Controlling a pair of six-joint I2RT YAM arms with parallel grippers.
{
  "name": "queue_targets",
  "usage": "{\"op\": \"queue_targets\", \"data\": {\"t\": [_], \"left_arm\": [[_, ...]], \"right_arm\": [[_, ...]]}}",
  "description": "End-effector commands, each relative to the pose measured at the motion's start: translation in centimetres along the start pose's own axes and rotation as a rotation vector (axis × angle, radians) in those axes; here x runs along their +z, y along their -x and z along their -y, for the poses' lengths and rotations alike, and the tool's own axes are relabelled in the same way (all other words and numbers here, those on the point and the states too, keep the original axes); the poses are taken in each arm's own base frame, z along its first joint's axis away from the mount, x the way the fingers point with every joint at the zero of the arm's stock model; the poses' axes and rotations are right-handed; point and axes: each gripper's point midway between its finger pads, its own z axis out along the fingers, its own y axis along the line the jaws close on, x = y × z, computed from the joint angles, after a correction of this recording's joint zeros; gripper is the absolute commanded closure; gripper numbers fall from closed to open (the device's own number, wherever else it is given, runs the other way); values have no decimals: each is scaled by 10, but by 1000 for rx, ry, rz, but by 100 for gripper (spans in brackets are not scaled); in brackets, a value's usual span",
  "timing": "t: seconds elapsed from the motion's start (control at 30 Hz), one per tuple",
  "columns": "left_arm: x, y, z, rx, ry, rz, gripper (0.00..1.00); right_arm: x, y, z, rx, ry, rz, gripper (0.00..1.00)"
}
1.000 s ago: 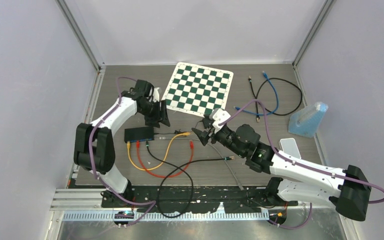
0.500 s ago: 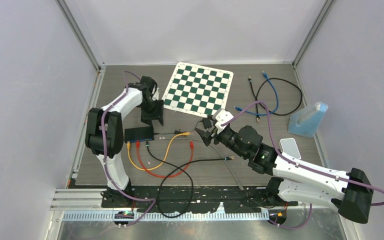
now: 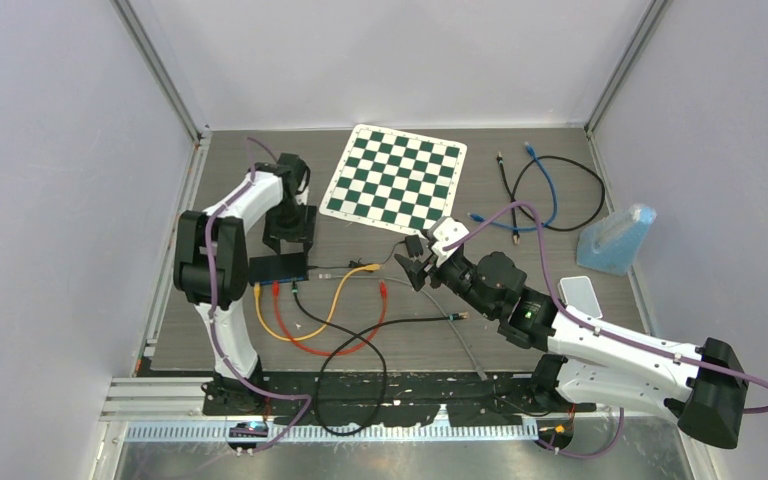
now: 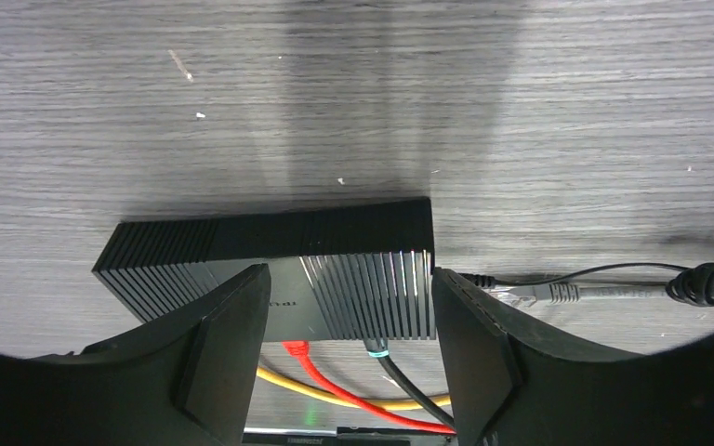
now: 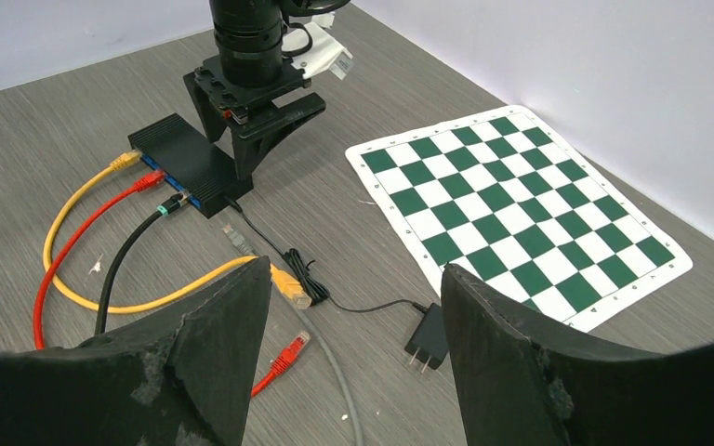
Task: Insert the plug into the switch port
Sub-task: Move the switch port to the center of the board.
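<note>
Top view: since a second ago my left arm has folded in on itself. The left gripper (image 3: 288, 236) has swung from behind the right end of the black switch (image 3: 279, 267) to square behind it. The right gripper (image 3: 413, 264) has barely shifted and hangs over the loose cable ends. The grey plug (image 3: 326, 273) lies on the wood-grain table (image 3: 520, 280) just right of the switch, not inserted.

Left wrist view: the fingers (image 4: 228, 358) stand apart with nothing between them. Beyond them I see the switch's ribbed matte casing, and the clear-tipped grey plug (image 4: 519, 294) lies off its right end. Red (image 4: 296, 348) and black (image 4: 377, 351) connectors sit in its ports.

Right wrist view: these fingers (image 5: 204, 372) are spread wide and empty, their pads rough and scuffed. Ahead lie a loose yellow connector (image 5: 288, 283) and the flat green-and-white checkered mat (image 5: 521, 209).
</note>
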Motion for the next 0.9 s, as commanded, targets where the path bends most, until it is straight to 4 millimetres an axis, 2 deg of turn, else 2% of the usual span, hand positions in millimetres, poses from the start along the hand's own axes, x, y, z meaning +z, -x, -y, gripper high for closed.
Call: {"op": "queue_targets", "data": {"t": [0.0,0.13,0.3,0.47,0.63,0.77,0.87], "left_arm": [[-30,8,-4,21,9,93,32],[-44,-2,13,13,-69,135,35],[-49,-29,40,-13,-226,149,40],[-46,-46,53,-29,-262,146,46],[-33,-46,69,-142,-330,169,54],[-18,-44,68,-248,-298,147,59],[-10,-44,58,-280,-230,150,60]], "right_arm": [[-2,22,4,35,-21,56,26],[-1,25,3,40,-15,64,26],[-1,28,0,53,3,68,26],[-3,27,-2,71,12,71,26],[-5,29,-1,78,9,80,26],[-7,31,0,74,5,84,26],[-9,29,2,70,-1,76,26]]}}
